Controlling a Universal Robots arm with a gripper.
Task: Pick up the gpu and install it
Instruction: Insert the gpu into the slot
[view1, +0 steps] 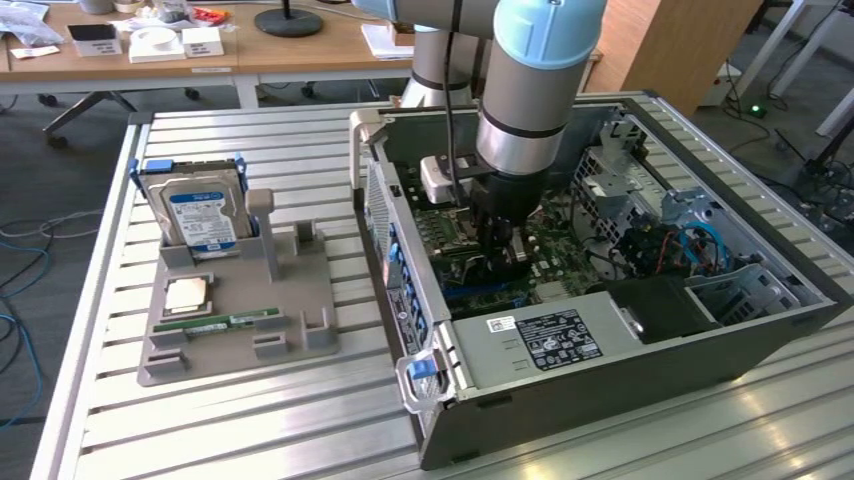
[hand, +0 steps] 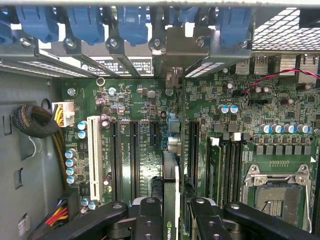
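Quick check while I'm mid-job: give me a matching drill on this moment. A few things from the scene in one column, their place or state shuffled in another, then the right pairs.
Things:
1. gpu
2. hard drive
3. memory stick
4. gripper

Places or states:
A. lying flat on the grey holder
B. standing upright in the holder on the table
C. inside the open computer case, above the motherboard
D. held edge-on between the fingers

Pairs: 1-D, 2-B, 3-A, 4-C
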